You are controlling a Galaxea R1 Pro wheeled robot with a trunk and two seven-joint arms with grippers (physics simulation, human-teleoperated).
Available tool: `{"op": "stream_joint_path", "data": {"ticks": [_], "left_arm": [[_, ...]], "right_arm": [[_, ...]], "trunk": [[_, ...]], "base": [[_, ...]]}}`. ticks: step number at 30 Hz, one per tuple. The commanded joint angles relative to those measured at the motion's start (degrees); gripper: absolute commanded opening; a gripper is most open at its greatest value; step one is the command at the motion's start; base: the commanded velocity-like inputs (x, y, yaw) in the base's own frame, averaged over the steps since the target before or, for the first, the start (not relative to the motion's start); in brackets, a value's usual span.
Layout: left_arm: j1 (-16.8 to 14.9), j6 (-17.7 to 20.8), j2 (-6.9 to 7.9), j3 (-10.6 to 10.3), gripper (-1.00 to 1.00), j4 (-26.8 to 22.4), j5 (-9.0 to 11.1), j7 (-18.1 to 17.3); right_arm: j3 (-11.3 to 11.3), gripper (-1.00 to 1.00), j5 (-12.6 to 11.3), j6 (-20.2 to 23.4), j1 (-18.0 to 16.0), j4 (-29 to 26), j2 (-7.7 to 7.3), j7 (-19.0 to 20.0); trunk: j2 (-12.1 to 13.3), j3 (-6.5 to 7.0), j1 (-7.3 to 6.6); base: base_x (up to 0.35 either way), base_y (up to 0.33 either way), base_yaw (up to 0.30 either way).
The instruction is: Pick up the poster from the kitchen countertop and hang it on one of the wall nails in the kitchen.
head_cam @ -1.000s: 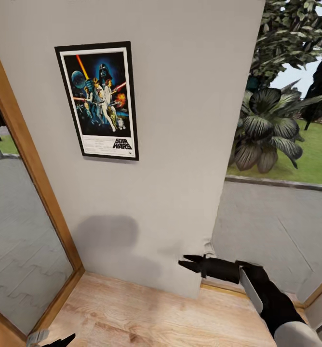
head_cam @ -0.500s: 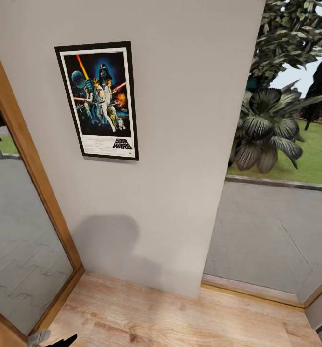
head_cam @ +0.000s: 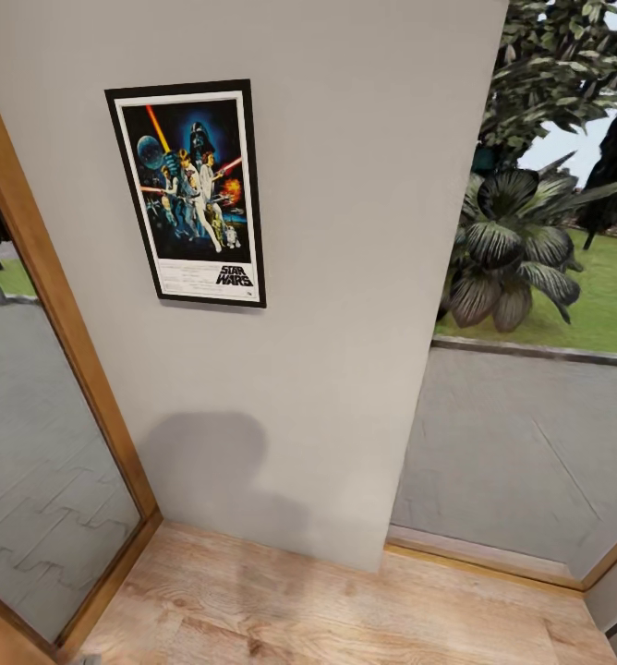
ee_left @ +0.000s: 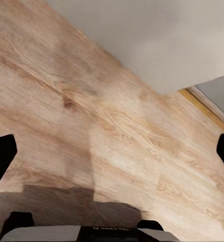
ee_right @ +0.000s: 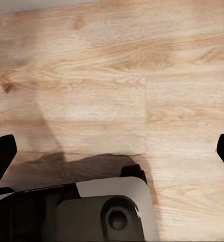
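Fingers (ee_left: pixel 1 156) spread wide; poster (head_cam: pixel 190 192) hangs upright, logo lowest

evenly bright, soft daylight, no glare. a blurry dark shadow low on the wall (head_cam: pixel 218 462), another across the floor (ee_left: pixel 66 201) in both wrist views. slightly soft renders, straight lines leaning toward the edges.
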Motion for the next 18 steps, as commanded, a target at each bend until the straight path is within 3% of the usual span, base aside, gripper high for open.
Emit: {"op": "stream_joint_path", "data": {"ticks": [1,2,3,6,8,10,12,18], "left_arm": [[-0.07,-0.69,-0.30,-0.43,1.00,0.21,0.57,1.89],[-0.07,-1.27,-1.06,-0.43,1.00,0.35,0.57,6.02],[-0.07,-1.94,-2.86,-0.43,1.00,0.50,0.56,14.86],[-0.07,-2.21,-4.09,-0.43,1.00,0.51,0.56,20.69],[-0.07,-2.36,-5.68,-0.54,1.00,0.56,0.00,28.96],[-0.07,-2.38,-6.35,-0.56,1.00,0.58,-0.61,31.76],[-0.07,-2.40,-8.34,-0.51,1.00,0.94,-3.26,38.45],[-0.07,-2.35,-9.04,-0.51,1.00,1.28,-3.90,40.01]], "right_arm": [[-0.42,1.00,0.08,-0.08,-0.06,0.12,0.04,0.19],[-0.40,1.00,0.09,-0.11,-0.05,0.29,0.07,-0.40],[-0.30,1.00,0.10,-0.09,-0.05,0.64,0.12,-3.64],[-0.26,1.00,0.08,-0.09,-0.05,0.76,0.43,-7.52],[-0.32,1.00,-0.02,-0.06,-0.05,0.91,2.07,-13.85],[-0.33,1.00,-0.01,-0.03,-0.05,0.98,2.75,-15.39],[-0.31,1.00,-0.05,0.05,-0.05,4.76,4.18,-17.66],[-0.35,1.00,-0.15,0.17,-0.05,9.83,4.63,-18.16]], "trunk": [[-0.13,-0.13,0.03],[-0.13,-0.13,0.03],[-0.13,-0.13,0.03],[-0.13,-0.13,0.03],[-0.13,-0.13,0.03],[-0.13,-0.13,0.03],[-0.13,-0.13,0.03],[-0.13,-0.13,0.03]], "base": [[0.000,0.000,0.000],[0.000,0.000,0.000],[0.000,0.000,0.000],[0.000,0.000,0.000],[0.000,0.000,0.000],[0.000,0.000,0.000],[0.000,0.000,0.000],[0.000,0.000,0.000]]}}
